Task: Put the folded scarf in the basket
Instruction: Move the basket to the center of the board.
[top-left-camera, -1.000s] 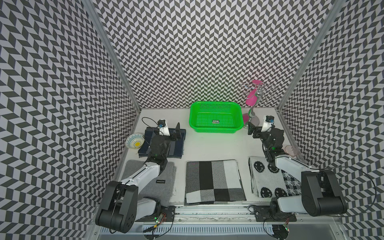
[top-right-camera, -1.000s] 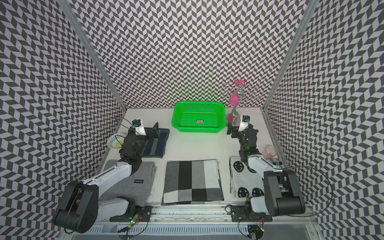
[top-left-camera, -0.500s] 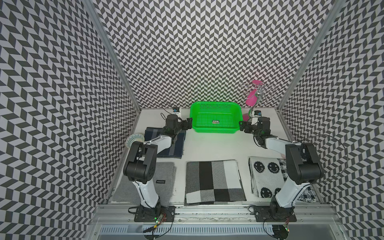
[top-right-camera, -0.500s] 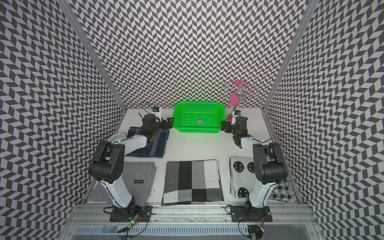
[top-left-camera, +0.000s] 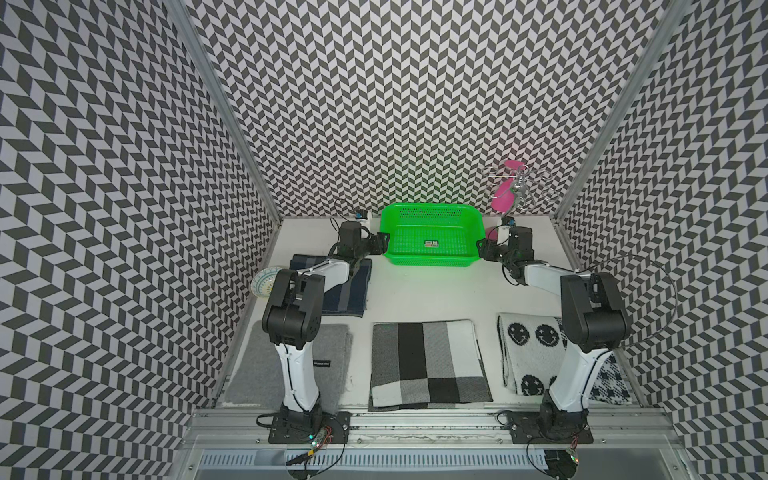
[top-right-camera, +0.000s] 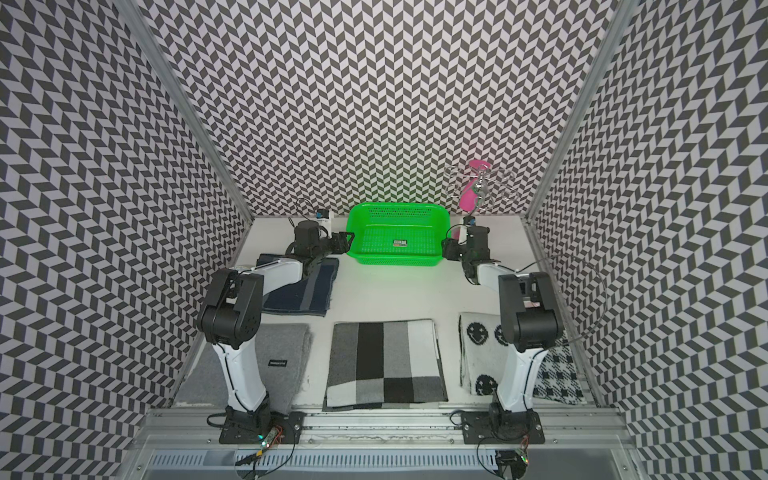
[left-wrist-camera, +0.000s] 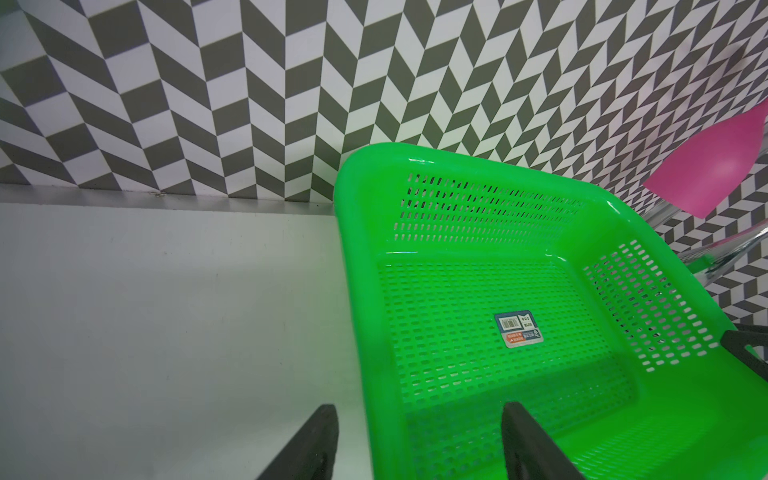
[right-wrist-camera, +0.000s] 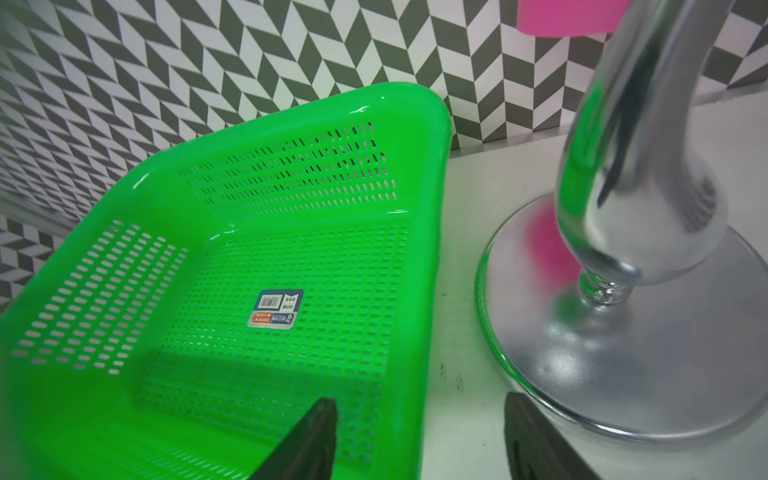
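I am reaching both arms to the back of the desk (top-left-camera: 432, 291), where the green basket (top-left-camera: 430, 259) is sitting against the rear wall, seen in both top views (top-right-camera: 397, 259). My left fingers (top-left-camera: 384, 243) are straddling its left short wall. In the left wrist view they are standing spread, one finger (left-wrist-camera: 309, 449) over the bare desk outside and the other (left-wrist-camera: 528, 449) over the mesh floor inside, with the rim (left-wrist-camera: 353, 270) running between them and a gap showing on each side. My right fingers (top-left-camera: 484, 249) are doing the same at the opposite short wall. In the right wrist view they are also spread, one finger (right-wrist-camera: 307, 444) hanging over the inside of the basket and the other (right-wrist-camera: 536, 444) outside, near the round base of the chrome stand (right-wrist-camera: 623, 365), with the rim (right-wrist-camera: 428, 249) between them. I am not pinching anything with either pair. A small sticker (top-left-camera: 431, 243) is lying on the basket floor. The folded scarf in grey, black and white blocks (top-left-camera: 428, 361) is lying flat at the front middle of the desk, well apart from the basket. A grey folded cloth (top-left-camera: 332, 345) is lying beside it under my left arm, a smiley-face cloth (top-left-camera: 528, 345) under my right arm, and a navy striped cloth (top-left-camera: 351, 291) beneath my left forearm. A pink cup (top-left-camera: 503, 199) is hanging on the stand.
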